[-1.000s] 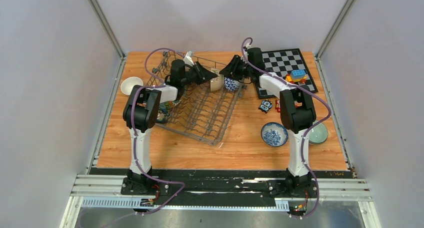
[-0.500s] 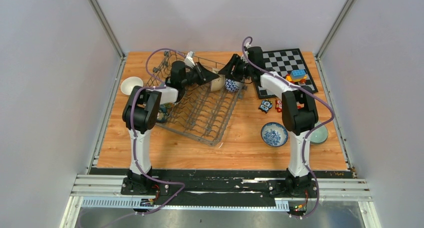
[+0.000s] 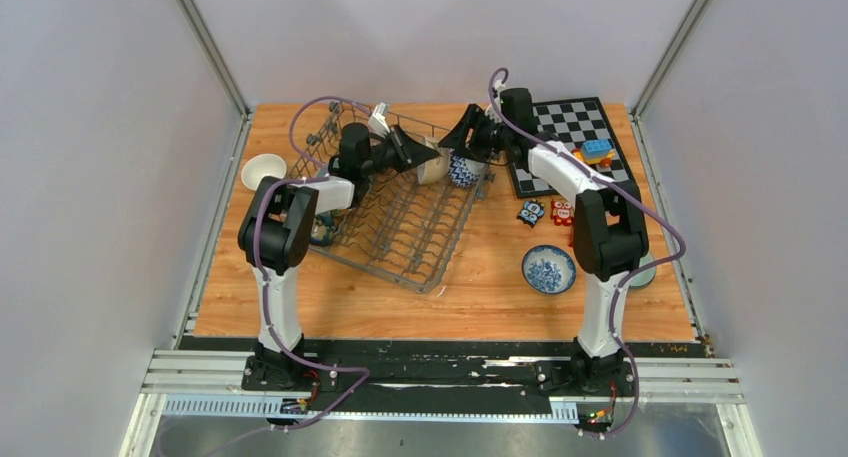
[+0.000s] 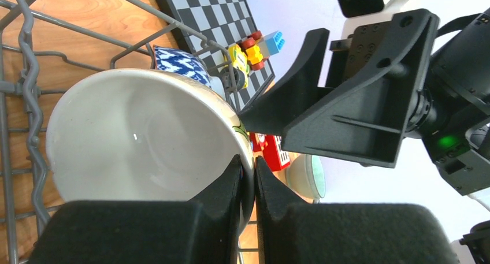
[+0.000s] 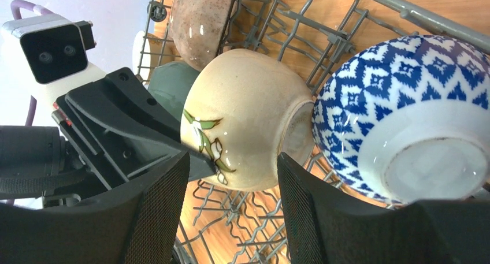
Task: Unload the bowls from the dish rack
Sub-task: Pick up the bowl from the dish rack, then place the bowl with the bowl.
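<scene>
Dish rack (image 3: 400, 227): askew, left of centre, one far corner by the chessboard (image 3: 575, 122).
Cream bowl (image 5: 242, 119): on edge at the rack's far end, mouth toward the left arm, foot beside the blue-patterned bowl (image 5: 404, 108).
Left gripper (image 4: 247, 174): clamped on the cream bowl's rim.
Right gripper (image 5: 231, 163): fingers apart, just beside both bowls.
Right wrist view only: brown bowl (image 5: 202, 15) deeper in the rack.

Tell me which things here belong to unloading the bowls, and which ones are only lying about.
Job: dish rack; cream bowl, pinched by the left end effector; blue patterned bowl; brown bowl; green bowl in the rack.
Lying about: chessboard; toy blocks; small toys.
</scene>
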